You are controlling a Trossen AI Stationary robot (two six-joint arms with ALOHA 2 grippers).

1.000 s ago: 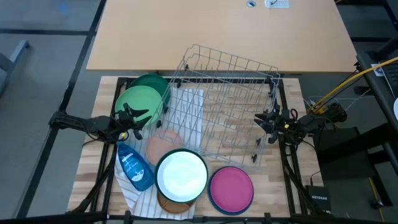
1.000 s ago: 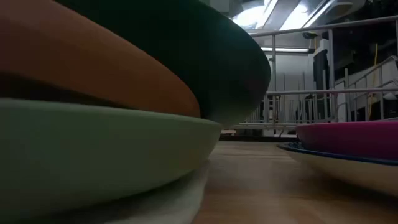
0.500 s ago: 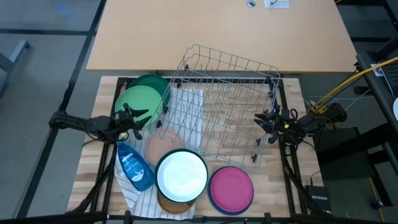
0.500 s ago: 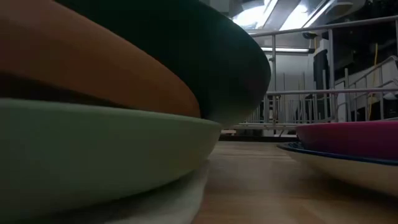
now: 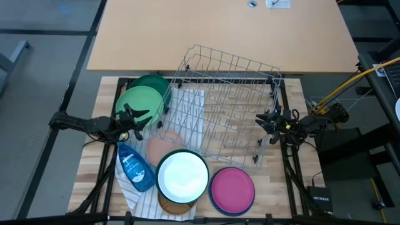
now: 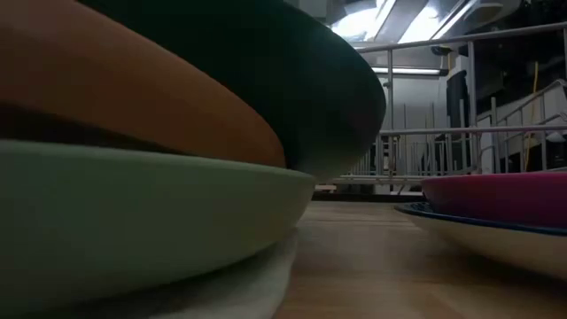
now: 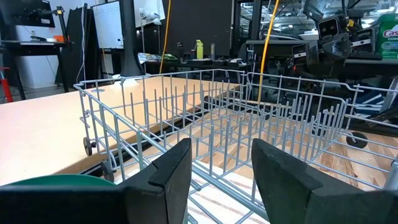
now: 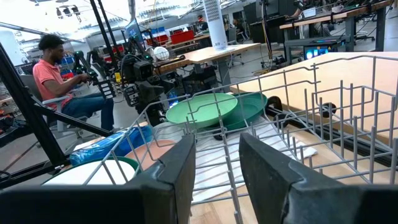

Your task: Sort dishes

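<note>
Overhead view: wire rack [image 5: 228,103] sits mid-table, tilted, w/ a striped towel [image 5: 187,125] under its left part. Light green plate [image 5: 139,104] lies on a dark green dish [image 5: 156,83] at the rack's far-left corner. Left gripper [image 5: 135,119] hovers just beside the light green plate's near edge, fingers apart, nothing between them. Peach plate [image 5: 164,145] lies flat near the towel; blue soap bottle [image 5: 134,167] lies on its side left of the front stack. White bowl [image 5: 182,175] tops a stack at table front, tan dish [image 5: 167,204] peeking out below it. Magenta plate [image 5: 232,189] sits on a blue-rimmed plate to the stack's right. Right gripper [image 5: 267,122] is at the rack's right side, fingers apart, not gripping anything. Low view: front stack fills most of frame, tan dish over a sage plate [image 6: 133,221], dark bowl behind; magenta plate at right on the wood top, rack wires in the background. Left wrist view: two dark fingers [image 7: 168,171] spread w/ a clear gap, rack just ahead, dark green rim at one corner. Right wrist view: fingers [image 8: 177,168] parted, rack wires between and ahead; light green plate and dark green dish seen across the rack; left arm beyond them; a person [image 8: 59,78] seated in the room behind.
</note>
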